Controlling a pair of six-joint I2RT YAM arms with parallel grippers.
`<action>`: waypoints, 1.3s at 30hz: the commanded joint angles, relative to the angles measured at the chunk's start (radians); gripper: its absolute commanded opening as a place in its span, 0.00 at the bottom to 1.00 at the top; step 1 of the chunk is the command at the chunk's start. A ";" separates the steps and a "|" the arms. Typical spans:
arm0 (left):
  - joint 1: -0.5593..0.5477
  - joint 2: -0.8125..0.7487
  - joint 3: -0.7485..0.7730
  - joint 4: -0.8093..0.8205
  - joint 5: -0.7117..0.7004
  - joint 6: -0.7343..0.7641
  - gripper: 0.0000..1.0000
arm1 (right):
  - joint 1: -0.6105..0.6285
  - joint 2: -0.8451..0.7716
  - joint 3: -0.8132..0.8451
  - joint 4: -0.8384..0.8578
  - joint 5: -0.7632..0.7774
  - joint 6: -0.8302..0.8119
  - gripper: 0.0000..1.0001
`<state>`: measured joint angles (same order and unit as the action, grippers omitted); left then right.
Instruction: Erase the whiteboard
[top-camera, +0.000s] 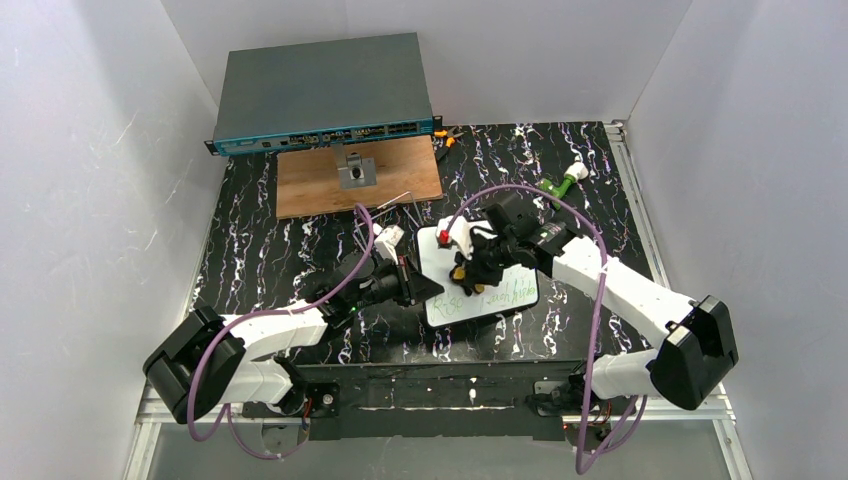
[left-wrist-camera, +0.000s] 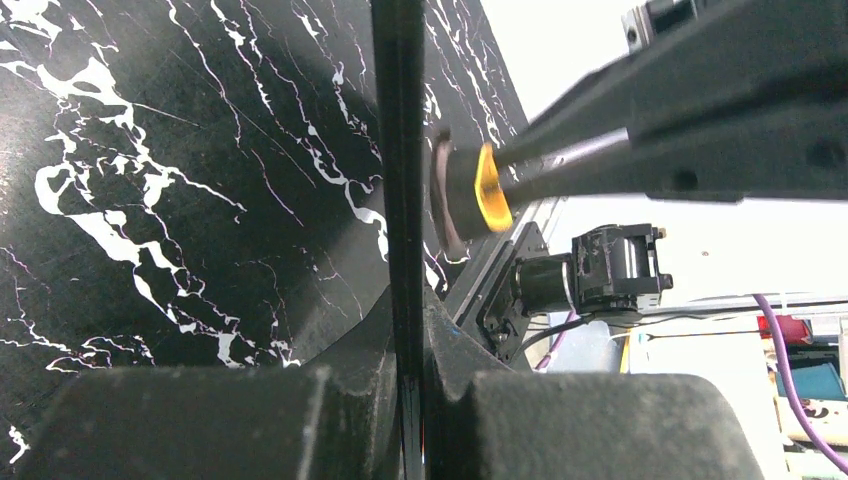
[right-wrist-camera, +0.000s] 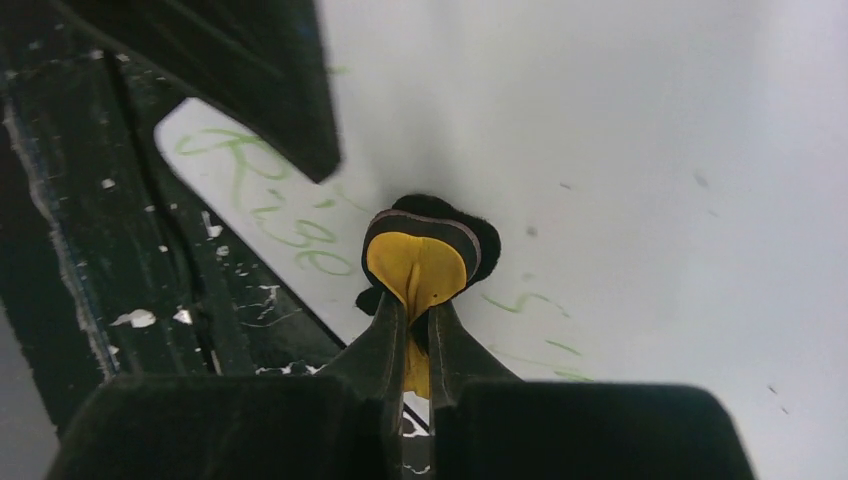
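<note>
- White, flat and rectangular with a thin black rim, the small whiteboard (top-camera: 505, 290) is held up above the black, white-veined marble-pattern table (top-camera: 280, 250) in the top view. It sits between the two sets of jaws, with faint green handwriting along its near part.
- In the same view the left gripper (top-camera: 428, 290) meets the board's left edge. The right gripper (top-camera: 470, 270) stands over the middle of the board with a small round yellow-and-black eraser (top-camera: 460, 272) at its tips.
- Well beyond both sets of jaws lie a brown wooden panel (top-camera: 310, 185) and, behind it, a grey metal rack box (top-camera: 320, 85).
- In the left wrist view the left jaws are all but closed, clamped on the board's rim. The rim shows edge-on as a thin black strip rising from between the fingers.
- To the right of that strip the eraser's dark pad lies flat against the board's face. The right gripper's black fingers reach in from the right to hold it.
- In the right wrist view the right jaws stand narrow, pinched on the eraser's yellow back. The black felt pad just past the tips touches the white surface.
- Green letters sit to the left of these jaws on the board, and a few more green strokes lie just to their right.
- A dark finger of the left gripper shows at the upper left, over the board's edge.
</note>
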<state>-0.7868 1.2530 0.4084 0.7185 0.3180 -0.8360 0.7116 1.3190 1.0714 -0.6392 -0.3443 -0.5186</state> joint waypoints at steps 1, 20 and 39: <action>0.009 -0.035 0.001 0.071 0.001 0.010 0.00 | 0.063 -0.022 0.016 -0.050 -0.104 -0.039 0.01; 0.011 -0.027 0.000 0.094 0.013 -0.013 0.00 | -0.081 0.002 0.009 0.105 0.113 0.071 0.01; 0.017 -0.047 -0.007 0.079 -0.006 -0.031 0.00 | -0.015 -0.034 -0.124 0.192 0.248 0.036 0.01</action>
<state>-0.7712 1.2530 0.4000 0.7189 0.3046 -0.8810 0.7631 1.3045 0.9886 -0.5495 -0.2615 -0.5102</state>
